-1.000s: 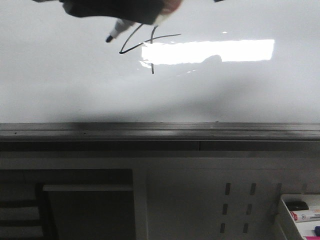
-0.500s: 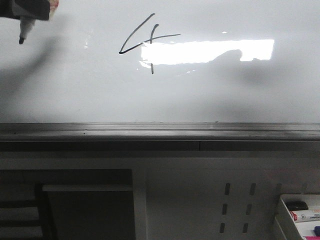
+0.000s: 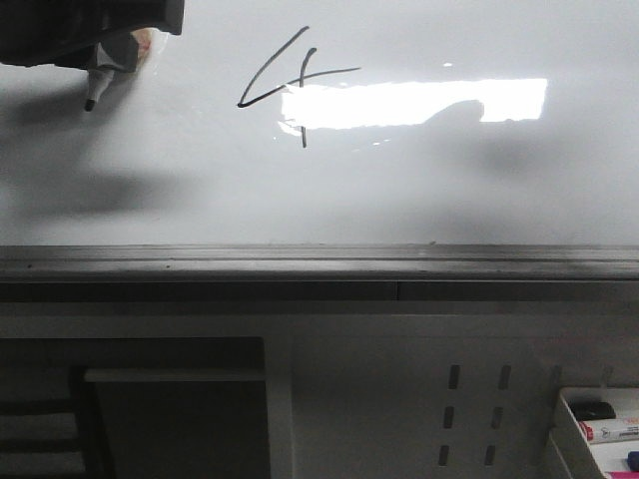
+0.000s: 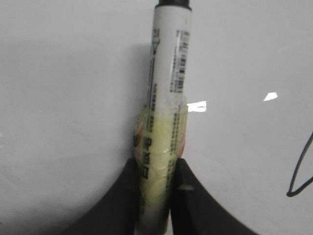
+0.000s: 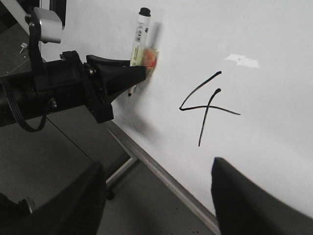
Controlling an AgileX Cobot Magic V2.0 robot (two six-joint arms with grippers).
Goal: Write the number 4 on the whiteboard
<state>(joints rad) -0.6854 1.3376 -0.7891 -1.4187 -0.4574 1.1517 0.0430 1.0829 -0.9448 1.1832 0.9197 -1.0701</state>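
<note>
The number 4 (image 3: 290, 85) is drawn in thin black strokes on the whiteboard (image 3: 419, 190), beside the bright reflection. It also shows in the right wrist view (image 5: 208, 105). My left gripper (image 3: 120, 45) is at the board's upper left, left of the 4, shut on a white marker (image 3: 100, 85) with its dark tip pointing down. In the left wrist view the fingers clamp the marker's (image 4: 166, 98) yellow-taped barrel at the left gripper (image 4: 154, 169). My right gripper (image 5: 156, 196) is open and empty, back from the board.
A grey metal rail (image 3: 319, 264) runs along the whiteboard's lower edge. Below it are a grey perforated panel (image 3: 469, 409) and, at the lower right, a white tray (image 3: 571, 439) with spare markers. A dark shelf (image 3: 170, 419) sits at the lower left.
My left gripper with the marker has moved off the finished 4, far to the left, then came back slightly right and down. The 4 has not changed.
</note>
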